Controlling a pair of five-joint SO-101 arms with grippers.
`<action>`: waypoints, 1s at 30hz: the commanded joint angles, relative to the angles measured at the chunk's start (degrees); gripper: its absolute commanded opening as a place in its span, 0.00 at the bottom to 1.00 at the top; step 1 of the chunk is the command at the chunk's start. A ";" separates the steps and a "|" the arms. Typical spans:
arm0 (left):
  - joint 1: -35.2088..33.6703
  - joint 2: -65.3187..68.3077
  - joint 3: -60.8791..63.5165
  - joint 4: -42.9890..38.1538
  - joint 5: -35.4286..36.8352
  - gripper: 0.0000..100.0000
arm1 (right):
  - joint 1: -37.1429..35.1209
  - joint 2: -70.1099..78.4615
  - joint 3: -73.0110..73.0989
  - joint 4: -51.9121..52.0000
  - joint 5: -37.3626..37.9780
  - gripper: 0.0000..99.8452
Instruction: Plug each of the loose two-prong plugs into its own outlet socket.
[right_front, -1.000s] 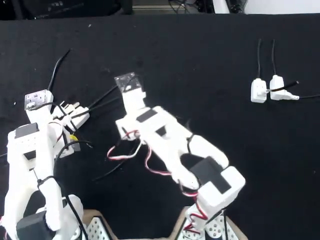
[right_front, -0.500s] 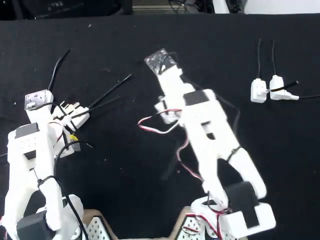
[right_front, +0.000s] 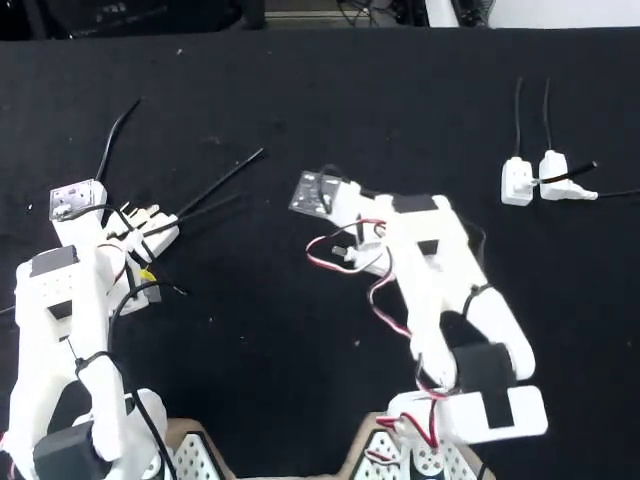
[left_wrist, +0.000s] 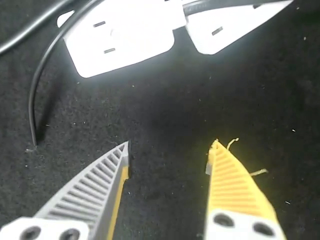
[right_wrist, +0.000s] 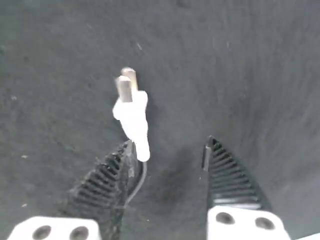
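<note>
A loose white two-prong plug (right_wrist: 132, 112) lies on the black mat with its prongs pointing away from my right gripper (right_wrist: 167, 145). That gripper is open, and the plug's tail sits close beside one black finger (right_wrist: 107, 182). In the high view the right arm (right_front: 420, 240) bends over the middle of the table. My left gripper (left_wrist: 167, 155) is open and holds nothing, a short way from two white outlet sockets (left_wrist: 122, 37) lying side by side. The high view shows those sockets (right_front: 150, 228) at the left, just beyond the left arm (right_front: 60, 290).
Another pair of white sockets (right_front: 517, 181) lies at the far right, one with a plug and cord (right_front: 570, 177) in it. Black cables (right_front: 215, 185) run from the left sockets toward the table's middle. A thin black cord (left_wrist: 37, 95) curves beside the left sockets.
The right arm swung from near the left sockets to the right and away, then drew back nearer over the table's middle. The left arm has stayed still.
</note>
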 joint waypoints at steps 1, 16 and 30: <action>0.66 -1.58 -0.31 -0.35 0.62 0.25 | 3.16 0.75 0.48 -4.31 0.88 0.20; 0.66 -1.58 -0.48 -0.88 0.70 0.25 | -4.84 -7.16 1.71 0.70 -6.59 0.18; 0.75 -0.97 -12.97 -0.44 -3.16 0.26 | -8.44 -13.85 10.24 -3.25 -22.15 0.18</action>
